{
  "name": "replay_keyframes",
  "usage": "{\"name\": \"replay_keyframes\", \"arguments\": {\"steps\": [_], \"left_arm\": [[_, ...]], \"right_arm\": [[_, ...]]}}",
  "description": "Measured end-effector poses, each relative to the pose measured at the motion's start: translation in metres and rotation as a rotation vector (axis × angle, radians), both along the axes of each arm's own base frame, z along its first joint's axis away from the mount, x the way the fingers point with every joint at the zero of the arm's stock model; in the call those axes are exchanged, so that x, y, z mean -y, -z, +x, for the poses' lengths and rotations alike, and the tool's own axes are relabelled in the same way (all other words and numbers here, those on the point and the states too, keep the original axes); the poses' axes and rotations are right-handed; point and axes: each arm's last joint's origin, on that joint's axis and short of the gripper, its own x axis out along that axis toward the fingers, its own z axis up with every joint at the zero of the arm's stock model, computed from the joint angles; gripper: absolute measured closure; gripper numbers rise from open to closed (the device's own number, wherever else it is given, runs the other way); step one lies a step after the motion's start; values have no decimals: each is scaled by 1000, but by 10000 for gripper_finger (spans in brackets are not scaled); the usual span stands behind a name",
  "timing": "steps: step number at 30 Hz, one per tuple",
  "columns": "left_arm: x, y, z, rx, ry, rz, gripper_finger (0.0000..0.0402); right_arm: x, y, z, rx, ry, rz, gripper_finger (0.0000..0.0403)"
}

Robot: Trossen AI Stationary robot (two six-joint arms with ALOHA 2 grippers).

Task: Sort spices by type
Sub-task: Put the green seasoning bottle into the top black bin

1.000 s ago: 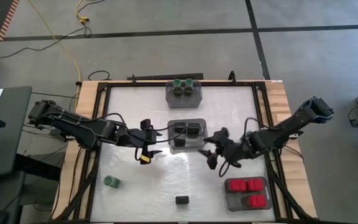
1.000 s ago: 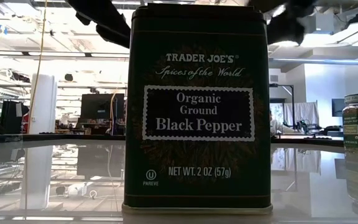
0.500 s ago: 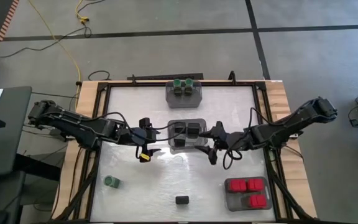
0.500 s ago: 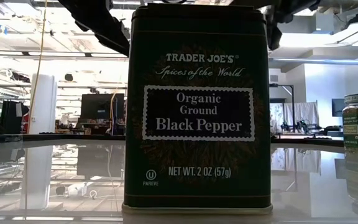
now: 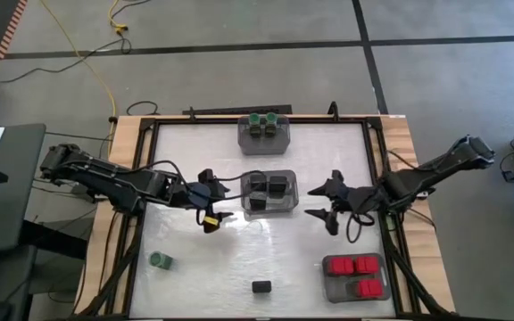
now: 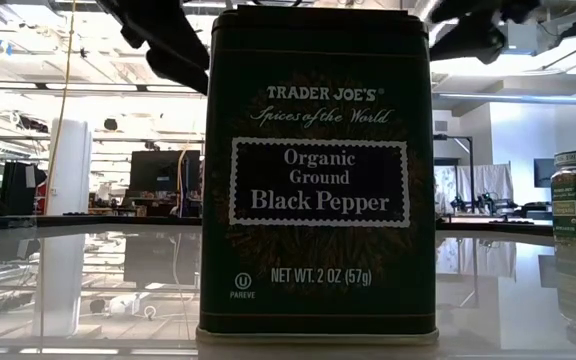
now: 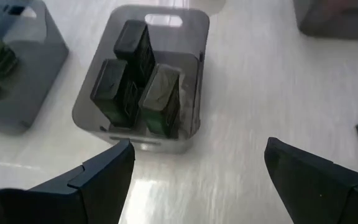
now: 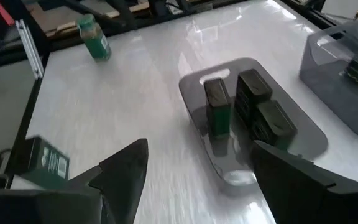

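— Since a second ago, what has changed on the white table (image 5: 194, 267)?

— Pulled back from the centre bin (image 5: 269, 193), the right gripper (image 5: 326, 202) now hangs well to that bin's right, fingers spread and holding nothing. The left gripper (image 5: 212, 198) has barely shifted; it sits just left of the same bin, and its fingers, also apart and empty, have widened a little.

— What lies between the two grippers?

— Only the centre bin, a grey translucent box with three black-topped tins (image 5: 269, 188) standing upright inside it. The left wrist camera looks down on them past its own parted fingers (image 7: 101, 177).

— And the other bins?

— Beyond both grippers, at the table's far edge, a second grey bin (image 5: 264, 133) holds green-capped jars (image 5: 264, 119). Nearer than the right gripper, at the front right corner, a third bin (image 5: 355, 277) carries three red-capped jars (image 5: 357, 275).

— Anything still loose?

— Two pieces. One green-capped jar (image 5: 160, 260) stands on the table nearer than the left gripper and to its left. One black pepper tin (image 6: 318, 175) stands upright at the front edge, about midway between the grippers, filling the low camera's view.
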Motion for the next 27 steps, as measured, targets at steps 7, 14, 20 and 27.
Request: {"name": "replay_keyframes", "arguments": {"steps": [7, 14, 20, 27], "left_arm": [[-5, -3, 3, 52, -83, -5, 56], [-7, -6, 5, 122, -200, -82, 47], [-6, -7, 6, 137, -205, -108, 42], [-4, -8, 5, 137, -218, -183, 43]], "right_arm": [[2, -9, -27, -18, -47, -9, 92], [-5, -3, -46, -45, -127, -19, 92], [-8, 8, -57, -38, -174, -9, 92], [-7, 17, -61, -46, -157, 15, 92]]}}
